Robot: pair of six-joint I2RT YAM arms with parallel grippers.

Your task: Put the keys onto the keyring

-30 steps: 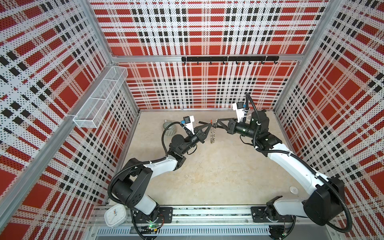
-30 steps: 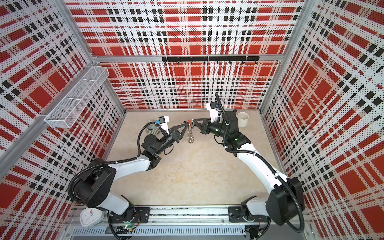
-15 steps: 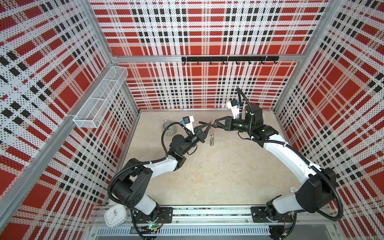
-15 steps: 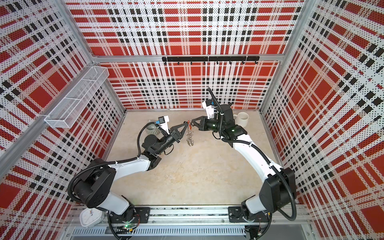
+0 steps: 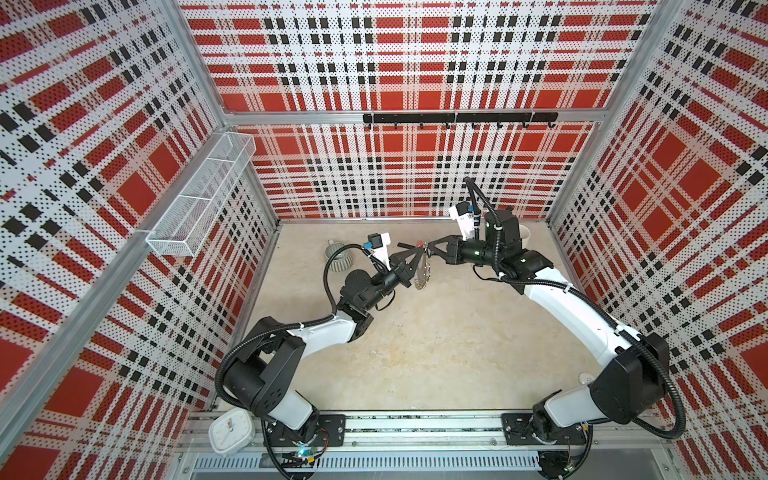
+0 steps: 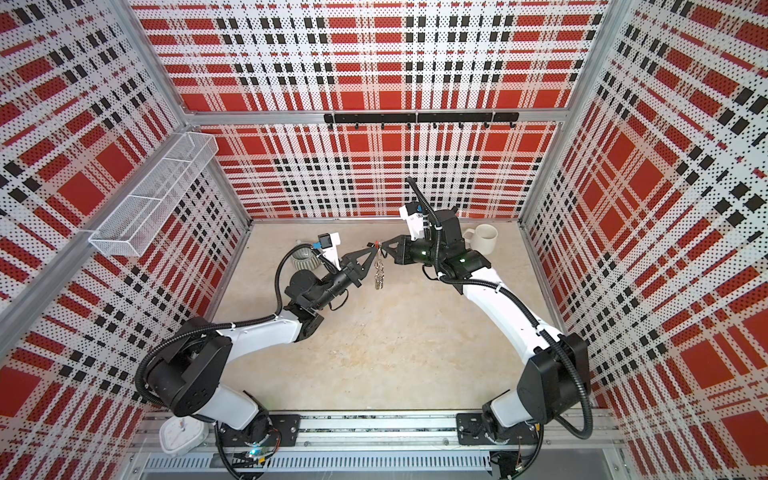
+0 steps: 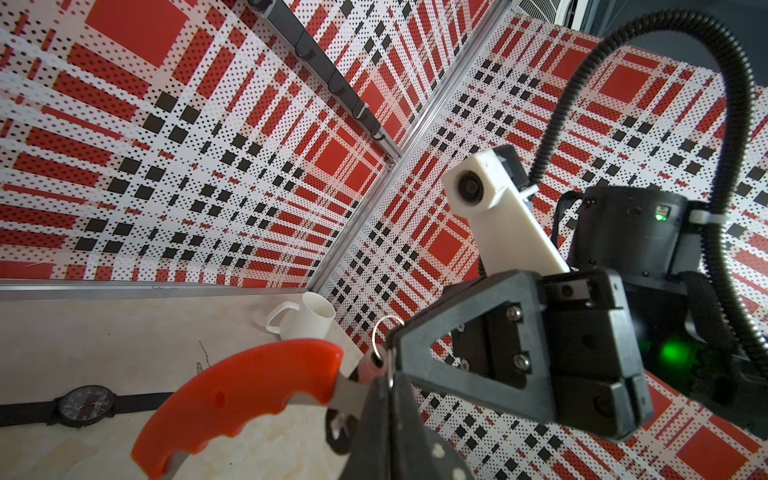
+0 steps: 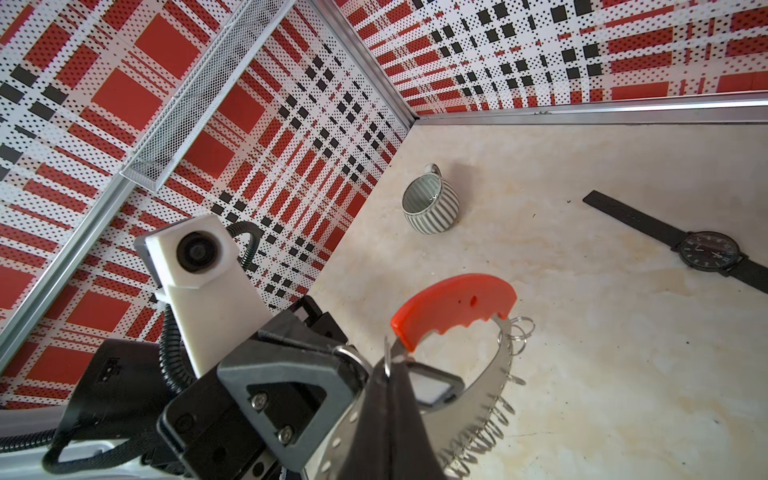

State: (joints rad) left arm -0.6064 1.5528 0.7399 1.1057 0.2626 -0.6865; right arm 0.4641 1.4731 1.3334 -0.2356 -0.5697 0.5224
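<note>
The keyring, a grey crescent plate with a red bar and small silver rings, hangs in the air over the back of the table. My left gripper is shut on the plate's end beside the red bar. My right gripper faces it tip to tip, shut on the silver split ring of the keys. Their black tag with a white window hangs just behind the jaws, against the plate. The split ring sits at the tip of the red bar.
A black wristwatch lies flat on the table. A striped cup stands upright at the back left, and a white mug stands at the back right. A wire basket and a hook rail are on the walls.
The right arm swung in and its gripper came a little to the left, up against the left gripper's tip. The left arm and the hanging keyring stayed in place.
</note>
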